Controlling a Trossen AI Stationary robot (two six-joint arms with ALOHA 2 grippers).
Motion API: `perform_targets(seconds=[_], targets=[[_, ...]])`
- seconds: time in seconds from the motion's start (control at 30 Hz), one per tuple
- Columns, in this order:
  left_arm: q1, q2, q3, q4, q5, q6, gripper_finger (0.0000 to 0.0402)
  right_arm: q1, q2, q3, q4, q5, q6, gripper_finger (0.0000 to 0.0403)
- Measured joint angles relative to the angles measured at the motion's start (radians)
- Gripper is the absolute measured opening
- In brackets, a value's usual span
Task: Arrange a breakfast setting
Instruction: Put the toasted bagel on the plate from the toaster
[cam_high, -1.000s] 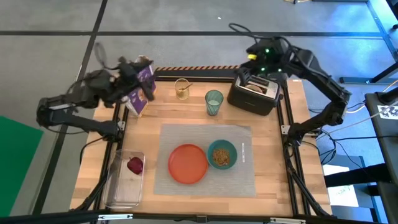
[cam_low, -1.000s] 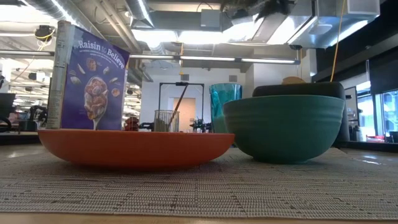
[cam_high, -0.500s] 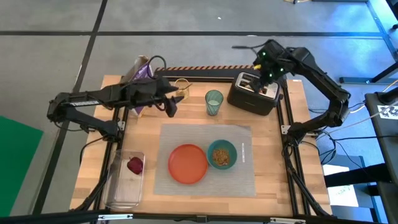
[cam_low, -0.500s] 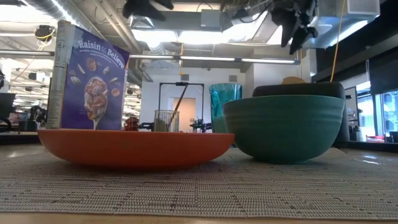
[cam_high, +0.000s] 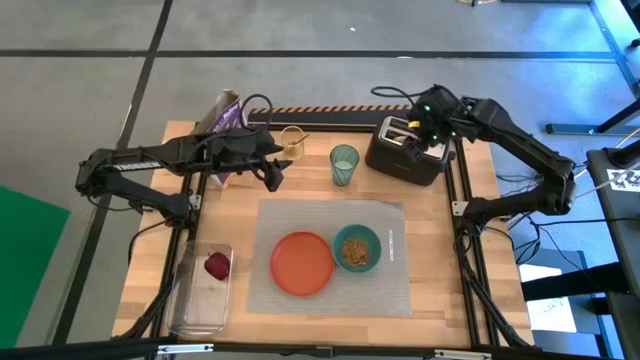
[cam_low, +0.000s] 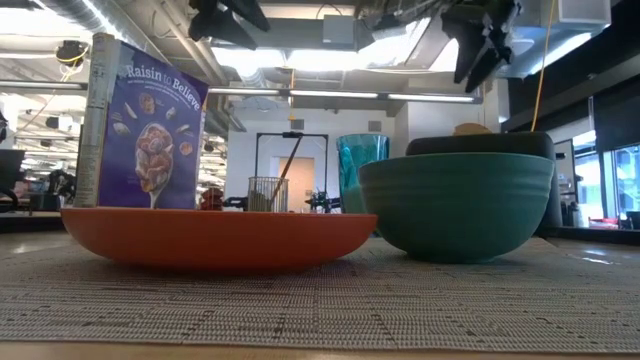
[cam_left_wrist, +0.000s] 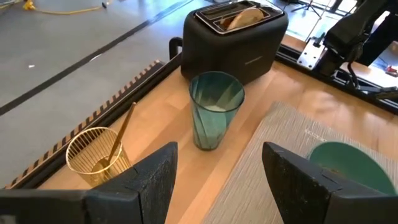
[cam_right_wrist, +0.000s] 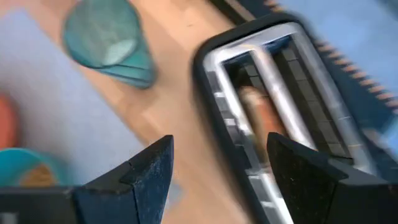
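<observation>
The grey placemat (cam_high: 390, 275) carries the orange plate (cam_high: 302, 263) and the teal bowl (cam_high: 356, 247), which holds cereal. The green cup (cam_high: 344, 164) stands on the wood behind the mat. A gold wire holder (cam_left_wrist: 96, 155) holds the gold spoon (cam_left_wrist: 121, 134). A bagel-like ring (cam_left_wrist: 245, 17) sticks up out of a slot of the black toaster (cam_high: 405, 152). The dark red fruit (cam_high: 216, 265) lies in a clear tray. My left gripper (cam_high: 272, 172) hangs open in the air just in front of the holder. My right gripper (cam_high: 432, 128) hangs open above the toaster.
The purple cereal box (cam_high: 226, 115) stands upright at the far left, behind my left arm. The clear tray (cam_high: 200, 290) sits at the near left edge. Bare wood lies left of the mat and around the cup.
My left gripper has swung from over the cereal box toward the table's right and down, tipping forward, and now hangs near the gold holder. My right gripper has come down toward the toaster. The cereal box and the dishes have stayed put.
</observation>
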Motion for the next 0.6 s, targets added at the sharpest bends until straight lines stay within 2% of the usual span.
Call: perform_targets(seconds=[0.1,0.2,0.5,0.6], targets=[[-0.001,0.000,0.000,0.004,-0.029,0.005,0.0230,0.003,-0.008,0.000,-0.002,0.066,-0.060,0.0248],[0.000,0.000,0.000,0.004,-0.069,0.007,0.0230,0.002,-0.007,0.000,0.010,0.085,-0.098,0.0248],[-0.030,0.000,0.000,0.002,0.002,-0.097,0.0230,0.006,-0.002,0.000,0.057,0.000,-0.069,0.0248],[-0.054,0.000,0.000,0.000,0.002,-0.097,0.0230,0.048,-0.002,0.000,0.067,0.029,-0.066,0.0248]])
